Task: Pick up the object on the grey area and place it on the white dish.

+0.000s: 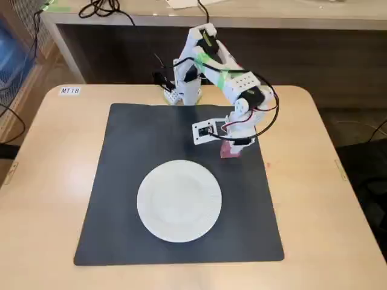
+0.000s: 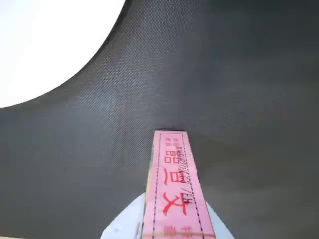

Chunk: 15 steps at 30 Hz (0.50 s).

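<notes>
Pink box [image 2: 174,189], pinched lengthwise in the gripper [image 1: 233,147], points its long axis downward, low over the grey mat [image 1: 121,169] behind the white dish [image 1: 179,200].

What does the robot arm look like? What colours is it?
The robot arm is made of chunky white plastic pieces with black motor blocks and green tape near the top. Thin black and red cables loop along it. A small white camera box sits by its white gripper.
</notes>
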Each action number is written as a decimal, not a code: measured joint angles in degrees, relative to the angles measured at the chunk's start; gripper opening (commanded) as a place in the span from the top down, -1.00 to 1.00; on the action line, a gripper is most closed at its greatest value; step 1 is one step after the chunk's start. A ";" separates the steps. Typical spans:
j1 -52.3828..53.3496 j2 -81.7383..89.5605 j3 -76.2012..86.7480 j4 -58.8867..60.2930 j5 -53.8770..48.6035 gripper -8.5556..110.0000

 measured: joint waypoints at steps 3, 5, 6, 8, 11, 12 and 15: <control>0.35 -0.09 -5.10 1.49 -3.16 0.86; 1.67 -0.09 -10.90 2.72 -5.89 0.86; 2.37 -0.09 -14.06 2.90 -7.73 0.86; 4.57 -0.09 -20.13 3.25 -11.25 0.86; 8.17 -3.43 -29.88 3.43 -16.70 0.86; 9.49 -5.01 -32.61 3.43 -18.46 0.86; 13.89 -9.14 -38.67 3.43 -24.08 0.86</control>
